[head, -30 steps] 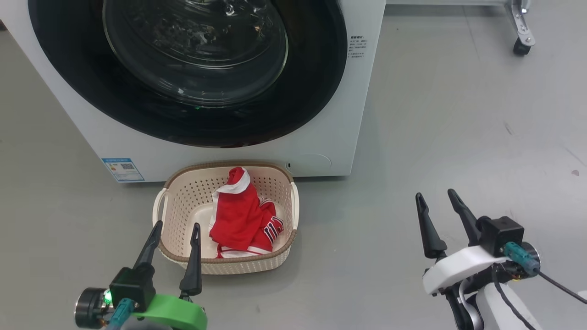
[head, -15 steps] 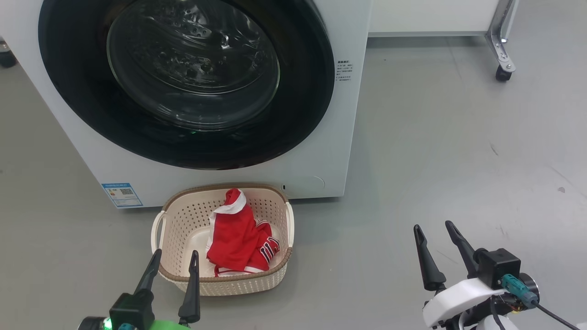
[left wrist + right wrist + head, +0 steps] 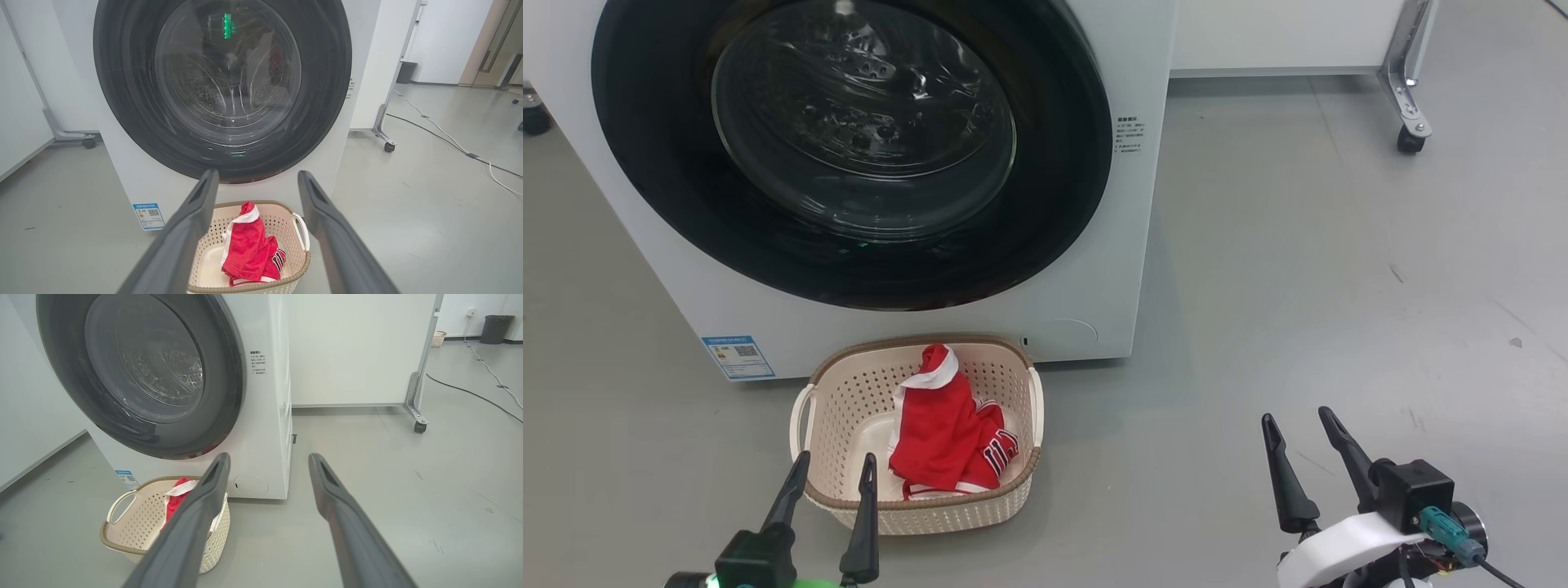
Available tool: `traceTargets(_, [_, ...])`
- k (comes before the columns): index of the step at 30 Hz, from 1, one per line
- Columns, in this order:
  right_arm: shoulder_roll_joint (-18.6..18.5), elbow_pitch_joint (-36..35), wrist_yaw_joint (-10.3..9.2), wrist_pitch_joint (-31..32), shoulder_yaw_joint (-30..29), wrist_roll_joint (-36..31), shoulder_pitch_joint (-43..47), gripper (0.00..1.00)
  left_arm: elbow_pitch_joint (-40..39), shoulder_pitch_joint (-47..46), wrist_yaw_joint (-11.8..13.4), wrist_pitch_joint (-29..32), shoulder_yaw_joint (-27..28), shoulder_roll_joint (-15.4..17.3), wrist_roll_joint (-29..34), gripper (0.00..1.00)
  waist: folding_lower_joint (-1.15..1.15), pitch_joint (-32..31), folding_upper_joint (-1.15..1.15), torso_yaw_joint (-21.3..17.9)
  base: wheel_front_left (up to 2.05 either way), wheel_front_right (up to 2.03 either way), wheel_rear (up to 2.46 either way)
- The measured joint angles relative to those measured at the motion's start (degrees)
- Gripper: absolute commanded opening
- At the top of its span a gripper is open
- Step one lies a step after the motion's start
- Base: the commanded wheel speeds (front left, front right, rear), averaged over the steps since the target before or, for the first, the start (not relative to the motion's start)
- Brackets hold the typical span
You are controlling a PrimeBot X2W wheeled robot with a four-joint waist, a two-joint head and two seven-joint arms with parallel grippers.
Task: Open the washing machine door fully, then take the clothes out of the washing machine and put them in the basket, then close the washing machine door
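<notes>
The white washing machine (image 3: 1111, 269) stands in front of me with its round black-rimmed door (image 3: 849, 155) shut flat against its front. On the floor right before it sits the cream basket (image 3: 837, 408). The red clothes (image 3: 943, 437) lie inside it, toward its right side. My left gripper (image 3: 833, 469) hangs open just this side of the basket's near rim, nothing between its fingers. My right gripper (image 3: 1298, 425) is open over bare floor, well to the right of the basket. The left wrist view shows the door (image 3: 222, 81), basket (image 3: 286, 224) and clothes (image 3: 249, 249).
Grey floor (image 3: 1339, 269) spreads to the right of the machine. A white panel on a metal leg with a caster (image 3: 1409, 139) stands at the back right. Cables (image 3: 449, 143) run across the floor farther right, and another wheeled panel (image 3: 88, 143) stands to the left.
The head camera has tilted up and drawn back, so the whole scene sits lower in the picture. Both grippers stay open; the clothes and basket have not moved.
</notes>
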Motion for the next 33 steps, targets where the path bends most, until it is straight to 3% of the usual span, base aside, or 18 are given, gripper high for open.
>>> traceTargets(24, [0.1,-2.2,-0.42,0.0,-0.2,-0.2,1.4,1.00,-1.9,1.4,0.3,1.8,-0.1,0.0,0.0,1.00,0.00,0.3,0.00,0.0,0.00,0.00,0.00])
traceTargets(25, [0.1,-2.3,-0.42,0.0,-0.3,-0.2,1.4,0.00,-2.0,1.5,0.3,1.8,-0.1,0.0,0.0,0.00,0.00,0.3,0.00,0.0,0.00,0.00,0.00])
traceTargets(33, [0.4,0.8,-0.41,0.1,-0.1,0.5,3.6,0.00,1.4,2.7,0.2,1.9,-0.8,-0.7,-0.5,0.00,0.00,0.3,0.00,0.0,0.00,0.00,0.00])
